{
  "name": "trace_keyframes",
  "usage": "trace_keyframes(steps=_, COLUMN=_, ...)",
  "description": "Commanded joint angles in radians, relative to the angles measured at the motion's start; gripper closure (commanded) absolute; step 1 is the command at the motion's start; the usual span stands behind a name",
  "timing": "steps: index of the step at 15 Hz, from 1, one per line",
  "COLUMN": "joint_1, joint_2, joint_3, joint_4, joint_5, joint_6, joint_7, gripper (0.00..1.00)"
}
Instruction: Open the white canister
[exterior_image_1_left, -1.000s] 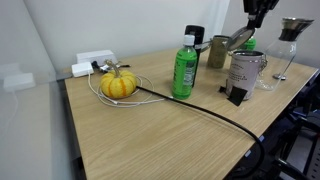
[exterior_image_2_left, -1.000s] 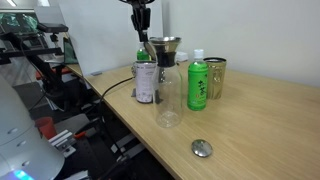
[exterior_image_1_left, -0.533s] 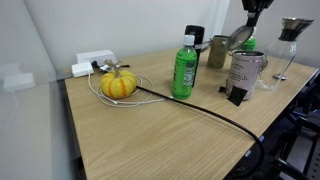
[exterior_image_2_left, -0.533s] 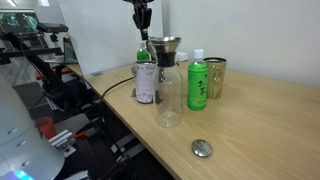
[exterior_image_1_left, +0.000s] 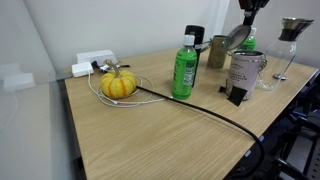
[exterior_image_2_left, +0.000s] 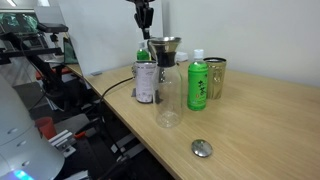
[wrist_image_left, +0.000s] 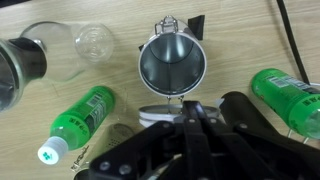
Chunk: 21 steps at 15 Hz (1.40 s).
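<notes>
One gripper hangs over the far end of the surface. Its fingers are drawn together on nothing, and a round grey lid stands tilted open below them.

Just below stands the single white canister, upright, with dark printing on its side. In the wrist view the canister has an open top and its bare metal inside shows. Lid and canister are joined by a wire hinge.

Two green bottles stand upright. One bottle is just behind the canister and largely hidden by it. The other bottle is well to the side, nearer the middle of the surface.

One glass carafe with a dark funnel on top stands just beside the canister. One olive-gold tin stands behind, between the two bottles as seen in an exterior view.

A second round lid lies flat on its own near the edge of the surface, well apart from everything else, so there are two lids in all.

Farther out sits one small yellow-and-orange pumpkin, with one white power strip behind it. One black cable runs from the pumpkin across the surface and off its edge.
</notes>
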Motion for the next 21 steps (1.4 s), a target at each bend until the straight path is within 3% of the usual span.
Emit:
trace_keyframes(steps=1, joint_1=0.003, joint_2=0.026, joint_3=-0.002, joint_4=0.027, joint_5=-0.014, joint_6=0.006, joint_7=-0.009, gripper=1.00)
trace_keyframes(steps=21, joint_1=0.003, joint_2=0.111, joint_3=-0.022, joint_4=0.096, joint_5=-0.023, joint_6=0.074, joint_7=-0.022, gripper=1.00)
